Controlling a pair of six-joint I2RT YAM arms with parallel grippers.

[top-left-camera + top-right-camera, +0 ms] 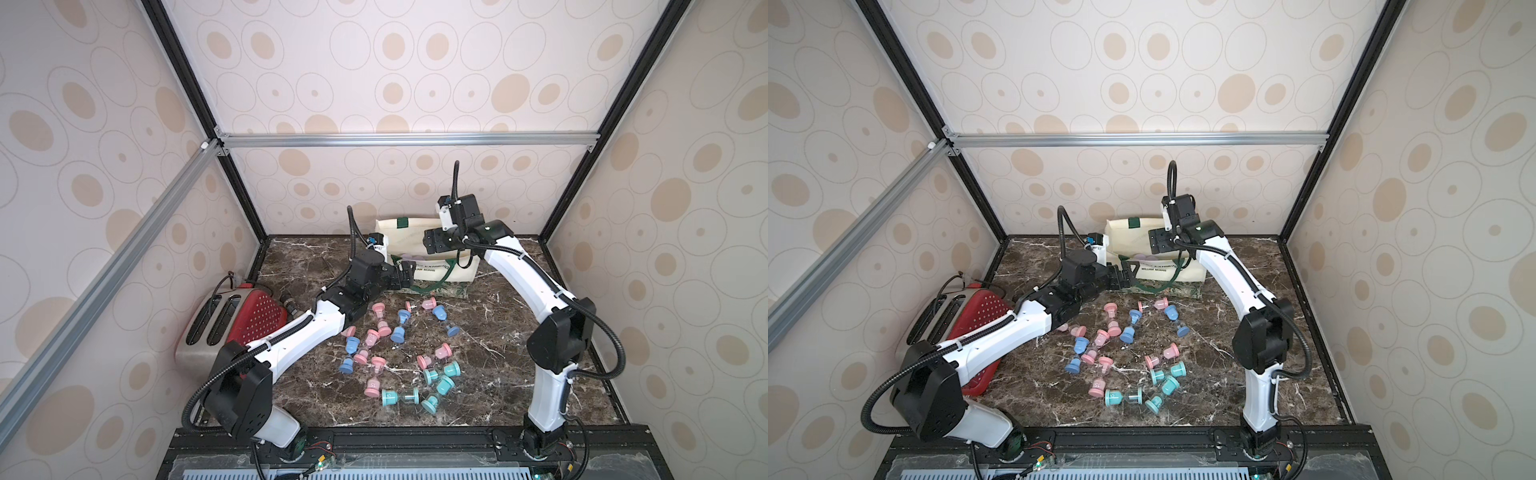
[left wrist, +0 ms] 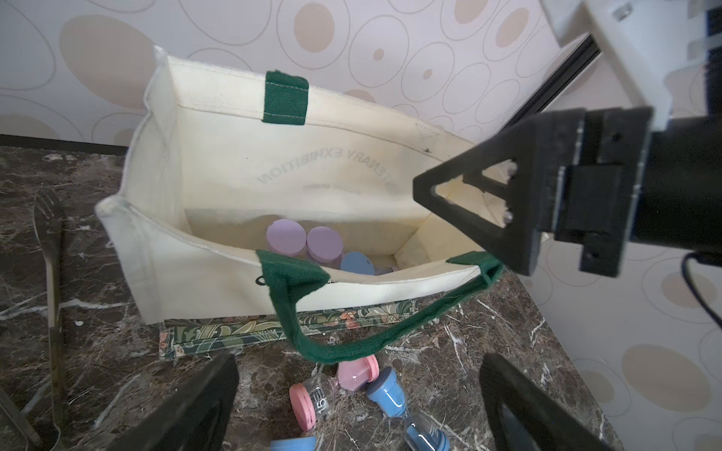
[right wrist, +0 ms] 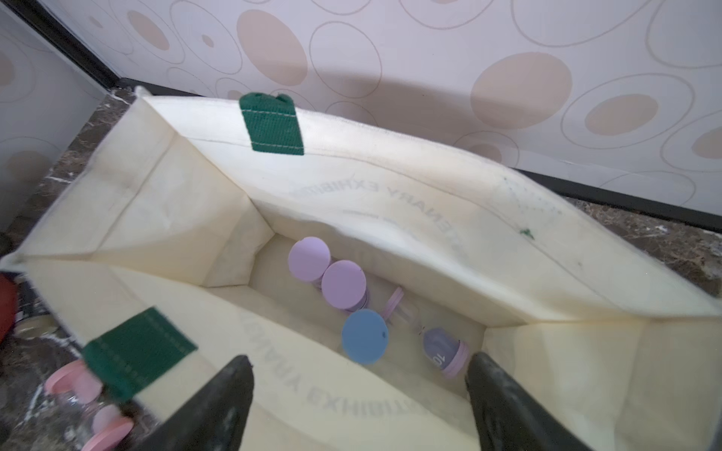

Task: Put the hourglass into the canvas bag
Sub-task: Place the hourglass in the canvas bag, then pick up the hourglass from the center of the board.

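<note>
The cream canvas bag (image 1: pixel 399 235) (image 1: pixel 1129 237) stands open at the back of the marble table, with dark green handles. Inside it a blue-capped hourglass (image 3: pixel 365 341) (image 2: pixel 357 261) sits beside two upright purple ones (image 3: pixel 308 257) and a purple one lying down (image 3: pixel 445 351). My right gripper (image 3: pixel 359 363) (image 1: pixel 432 245) hovers over the bag's mouth, open, with nothing between its fingers. By the bag's front left corner, near the hanging handle (image 2: pixel 351 351), my left gripper (image 2: pixel 359 363) (image 1: pixel 405 279) is open and empty.
Several pink, blue and teal hourglasses (image 1: pixel 399 328) (image 1: pixel 1158 376) lie scattered on the table in front of the bag. A red and silver toaster (image 1: pixel 232 320) stands at the left edge. A fork (image 2: pixel 50 242) lies left of the bag. Patterned walls enclose the table.
</note>
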